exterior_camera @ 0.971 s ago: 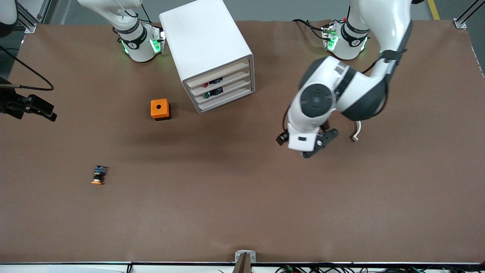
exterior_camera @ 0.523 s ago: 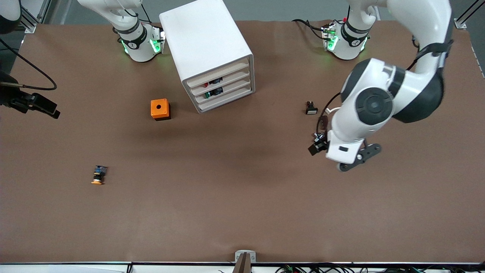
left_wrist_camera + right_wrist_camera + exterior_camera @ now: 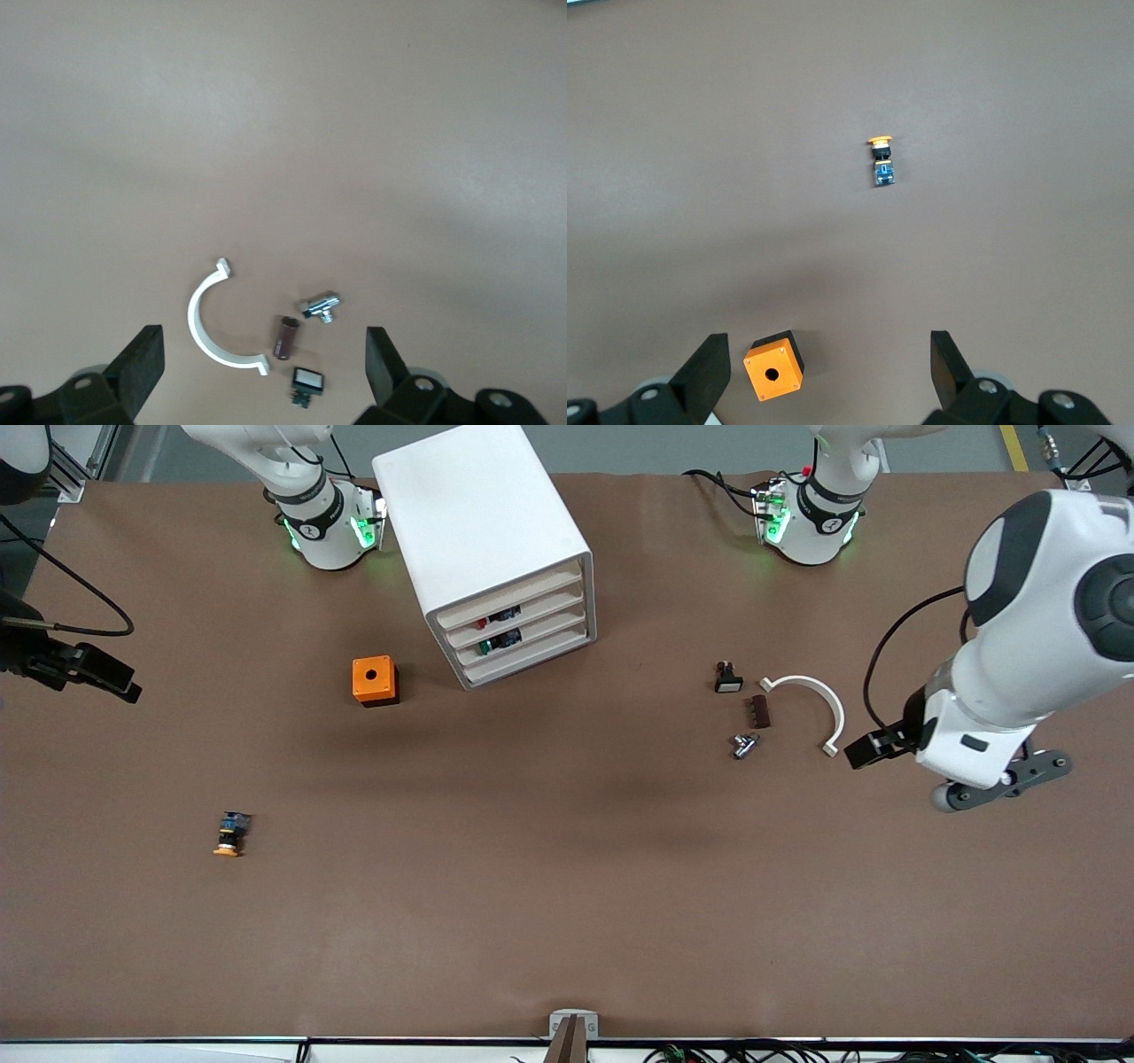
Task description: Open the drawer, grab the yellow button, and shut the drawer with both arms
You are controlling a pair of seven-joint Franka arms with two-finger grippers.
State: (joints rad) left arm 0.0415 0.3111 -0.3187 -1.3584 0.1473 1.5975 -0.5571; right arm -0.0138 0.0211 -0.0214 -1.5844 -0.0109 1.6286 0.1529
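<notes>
Handling note: your right pincer [image 3: 824, 376] gapes wide, empty, hanging over the worktop [image 3: 567, 921] | button [image 3: 230, 835] lies on its side nearer the camera than the drawer [image 3: 509, 598]; looks light, rigid, roll-prone, so pinch its dark body | left pincer [image 3: 261, 372] wide, empty.

No text, brand or number can be read anywhere — not on the white cabinet [image 3: 483, 540], the orange box [image 3: 374, 680] or the button [image 3: 230, 835]. The black bands on the arm bases [image 3: 319, 522] carry small white marks, too small to make out.
</notes>
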